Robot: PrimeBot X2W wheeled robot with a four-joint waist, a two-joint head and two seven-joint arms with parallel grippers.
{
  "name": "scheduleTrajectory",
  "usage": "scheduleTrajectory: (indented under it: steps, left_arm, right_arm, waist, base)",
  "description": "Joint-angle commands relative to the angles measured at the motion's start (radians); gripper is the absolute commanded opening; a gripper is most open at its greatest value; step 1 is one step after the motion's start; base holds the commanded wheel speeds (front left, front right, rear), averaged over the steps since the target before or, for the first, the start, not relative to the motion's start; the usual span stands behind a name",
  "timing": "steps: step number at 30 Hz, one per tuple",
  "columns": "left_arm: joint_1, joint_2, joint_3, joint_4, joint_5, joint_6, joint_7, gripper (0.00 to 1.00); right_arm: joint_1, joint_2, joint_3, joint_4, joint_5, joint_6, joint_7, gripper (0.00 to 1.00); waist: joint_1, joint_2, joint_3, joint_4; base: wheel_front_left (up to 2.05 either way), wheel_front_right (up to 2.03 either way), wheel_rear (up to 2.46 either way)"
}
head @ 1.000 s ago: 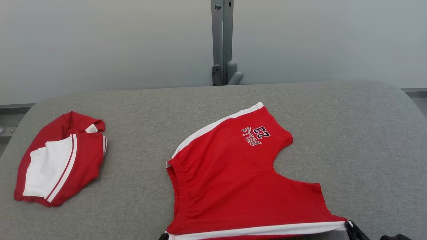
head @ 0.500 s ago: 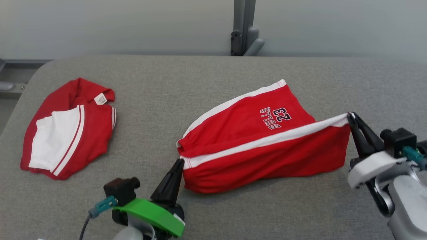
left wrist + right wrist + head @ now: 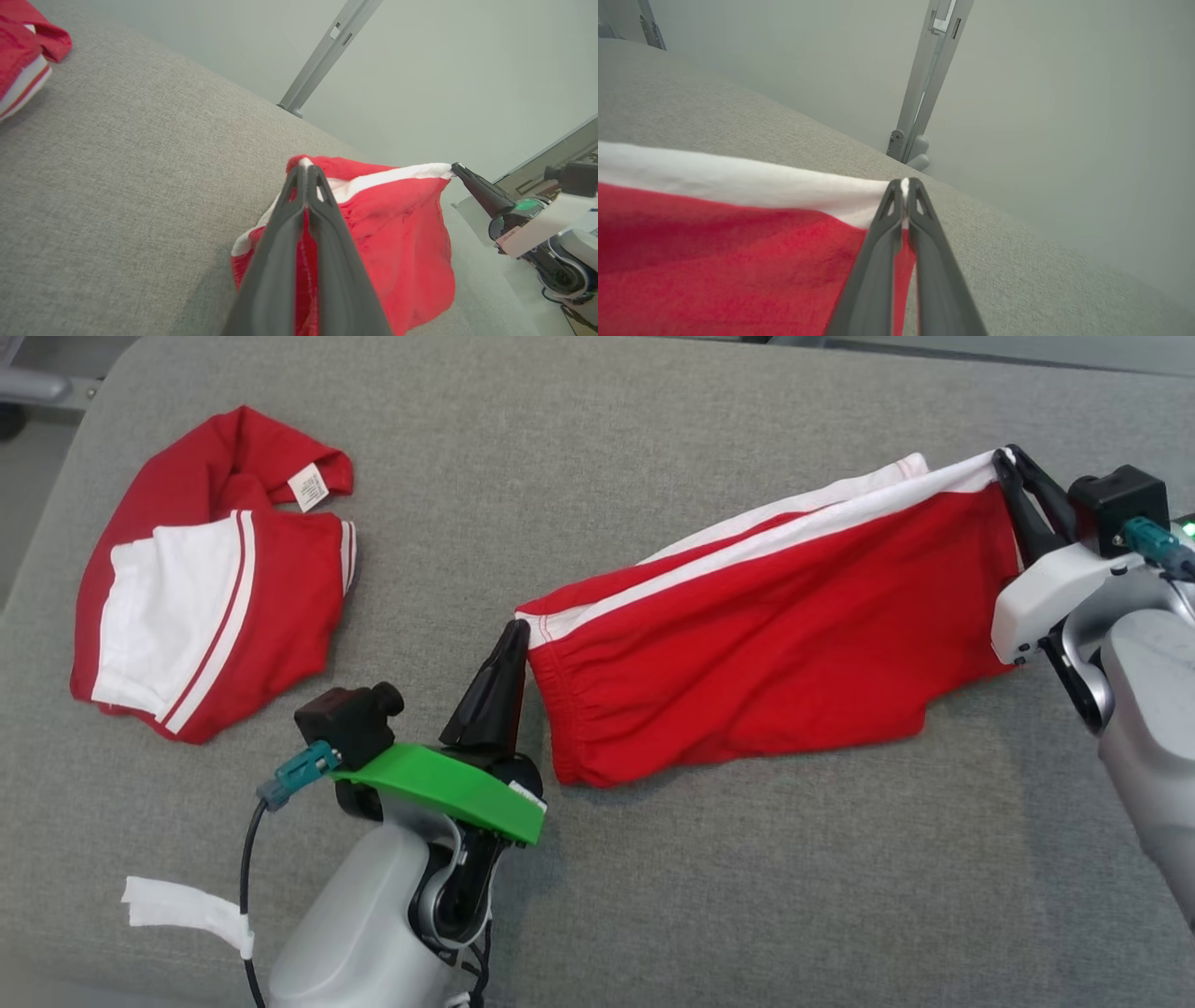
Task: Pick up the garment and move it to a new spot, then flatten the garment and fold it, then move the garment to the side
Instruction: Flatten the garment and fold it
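- your left gripper [image 3: 515, 630] and right gripper [image 3: 1006, 457] each pinch a corner of the red shorts [image 3: 766, 644], half-folded on the table [image 3: 747, 896].
- pull unevenly and a thin pinch may slip, dropping the fold.

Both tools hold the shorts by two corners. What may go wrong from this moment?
1. The left tool and the right tool pinch the shorts only at the very ends of the white stripe, so a corner may slip out.
2. The red cloth sags and bunches on the table, so creases may get folded in.
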Motion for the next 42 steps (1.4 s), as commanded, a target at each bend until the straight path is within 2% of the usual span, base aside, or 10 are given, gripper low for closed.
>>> scheduleTrajectory:
  steps: [1, 10, 11, 12, 13, 25, 38, 39, 40, 42]
  left_arm:
    - [-0.038, -0.012, 0.008, 0.007, 0.010, 0.002, 0.000, 0.00]
    - [-0.098, -0.027, -0.007, 0.045, 0.034, 0.002, 0.000, 0.00]
    - [-0.101, -0.027, -0.015, 0.045, 0.028, 0.002, 0.000, 0.09]
    - [-0.105, -0.027, -0.022, 0.042, 0.023, 0.002, 0.000, 0.42]
    - [-0.108, -0.028, -0.024, 0.040, 0.024, 0.002, 0.000, 1.00]
    - [-0.033, -0.027, 0.090, 0.052, 0.172, 0.002, 0.000, 1.00]
    - [0.053, -0.026, 0.130, 0.059, 0.245, 0.002, 0.000, 1.00]
    - [0.055, -0.027, 0.129, 0.062, 0.250, 0.002, 0.000, 1.00]
    - [0.058, -0.027, 0.128, 0.064, 0.251, 0.002, 0.000, 1.00]
    - [0.063, -0.027, 0.132, 0.067, 0.264, 0.002, 0.000, 1.00]
  right_arm:
    - [-0.047, -0.012, 0.013, 0.037, -0.014, -0.002, -0.003, 0.00]
    - [-0.163, -0.003, 0.009, 0.156, -0.045, -0.002, -0.003, 0.07]
    - [-0.165, 0.003, 0.012, 0.164, -0.044, -0.002, -0.003, 0.49]
    - [-0.170, 0.006, 0.013, 0.169, -0.046, -0.002, -0.003, 1.00]
    - [-0.173, 0.007, 0.013, 0.169, -0.045, -0.002, -0.003, 1.00]
    - [-0.030, 0.036, -0.113, 0.067, 0.029, -0.002, -0.003, 1.00]
    - [0.086, 0.104, -0.100, 0.261, 0.135, -0.002, 0.014, 1.00]
    - [0.086, 0.113, -0.094, 0.279, 0.149, -0.002, 0.020, 0.91]
    - [0.084, 0.117, -0.088, 0.295, 0.160, -0.001, 0.023, 0.51]
    - [0.081, 0.122, -0.078, 0.321, 0.183, -0.001, 0.023, 0.00]
  waist:
    - [0.0000, 0.0000, 0.097, 0.075]
    - [0.0000, 0.0000, 0.159, 0.093]
    - [0.0000, 0.0000, 0.160, 0.091]
    - [0.0000, 0.0000, 0.161, 0.089]
    - [0.0000, 0.0000, 0.161, 0.086]
    - [0.0000, 0.0000, 0.085, 0.041]
    - [0.0000, 0.0000, 0.033, 0.039]
    - [0.0000, 0.0000, 0.031, 0.041]
    - [0.0000, 0.0000, 0.029, 0.042]
    - [0.0000, 0.0000, 0.023, 0.045]
  base:
    - [0.00, 0.00, 0.00]
    - [0.00, 0.00, 0.00]
    - [0.00, 0.00, 0.00]
    - [0.00, 0.00, 0.00]
    - [0.00, 0.00, 0.00]
    - [0.00, 0.00, 0.00]
    - [0.00, 0.00, 0.00]
    - [0.00, 0.00, 0.00]
    - [0.00, 0.00, 0.00]
    - [0.00, 0.00, 0.00]
